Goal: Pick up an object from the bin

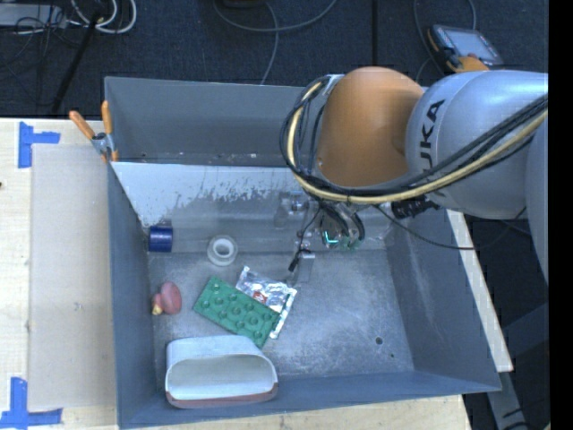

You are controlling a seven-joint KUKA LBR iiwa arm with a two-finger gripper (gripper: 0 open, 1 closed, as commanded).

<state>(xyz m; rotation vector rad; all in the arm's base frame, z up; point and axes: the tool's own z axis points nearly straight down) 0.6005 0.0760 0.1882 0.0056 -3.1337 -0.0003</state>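
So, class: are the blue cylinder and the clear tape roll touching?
Apart. The camera view shows bare bin floor between the blue cylinder and the tape roll.

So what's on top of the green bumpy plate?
Nothing; a crinkly silver foil packet lies partly under the right edge of the green studded plate. That covered part of the packet is hidden.

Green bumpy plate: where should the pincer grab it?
Probably from straight above, pinching its two long edges near the end toward the view's left. The green plate lies flat, so only thin edges offer grip, and the crinkly foil wrapper lies partly under its right end.
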